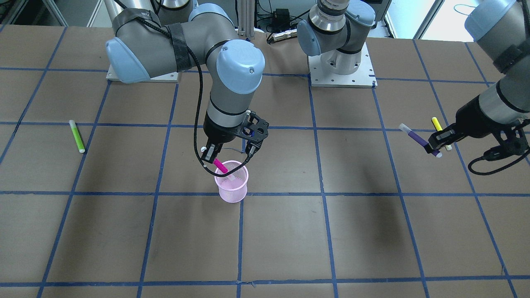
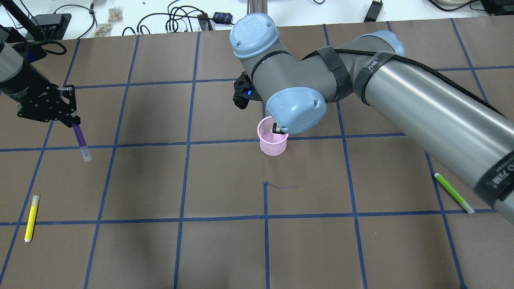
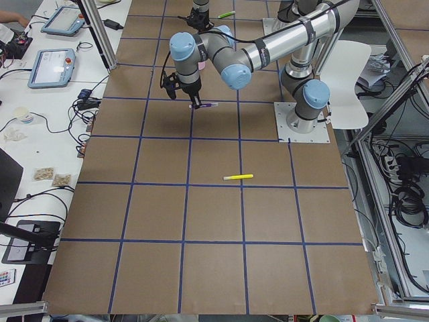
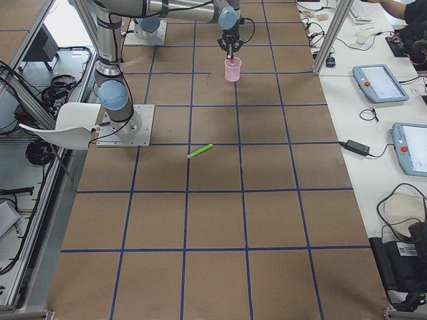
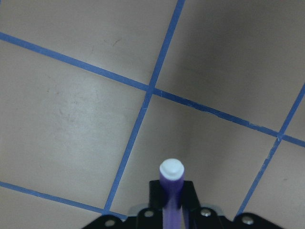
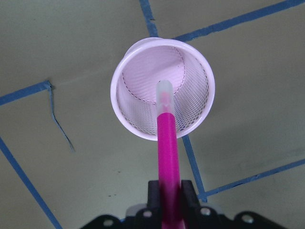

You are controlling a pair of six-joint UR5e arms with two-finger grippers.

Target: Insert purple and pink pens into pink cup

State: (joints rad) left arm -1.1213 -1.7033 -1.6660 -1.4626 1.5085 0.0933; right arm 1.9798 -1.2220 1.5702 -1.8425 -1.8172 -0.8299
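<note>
cup [image 1: 232, 188]: pink mesh thing, upright, a bit left of centre in the front-facing view, sitting on a blue tape line [image 1: 290, 193].
pink pen [image 1: 220, 166]: pinched in the right gripper [image 1: 211, 157], slanting down from the grip toward the lower right of that view. Its clear cap end looks to be just inside the cup mouth. The right wrist view agrees: the cap lines up over the opening, not the rim.
right gripper: clamped on the upper end of the pink pen, hanging just above the cup's upper-left edge.
purple pen [image 2: 79, 137]: off the table, held by the left gripper [image 2: 71, 119] at the far left of the overhead view, pale cap pointing down and slightly right.
left gripper: squeezed on the purple pen's top end, well apart from the cup.
what the next move hangs on: the pink pen's long axis is tilted, not plumb, but its low end is over the hole, so I'd guess letting go drops it in and it leans on the wall. The purple one's the longer job. The cup lies way off to its right in the overhead view and the right arm sits over the mouth, so that probably has to clear out first.
extras: yellow pen [image 2: 31, 218] and green pen [image 2: 453, 193] lie flat on the table [image 2: 225, 241], neither near the cup, not part of the job.
</note>
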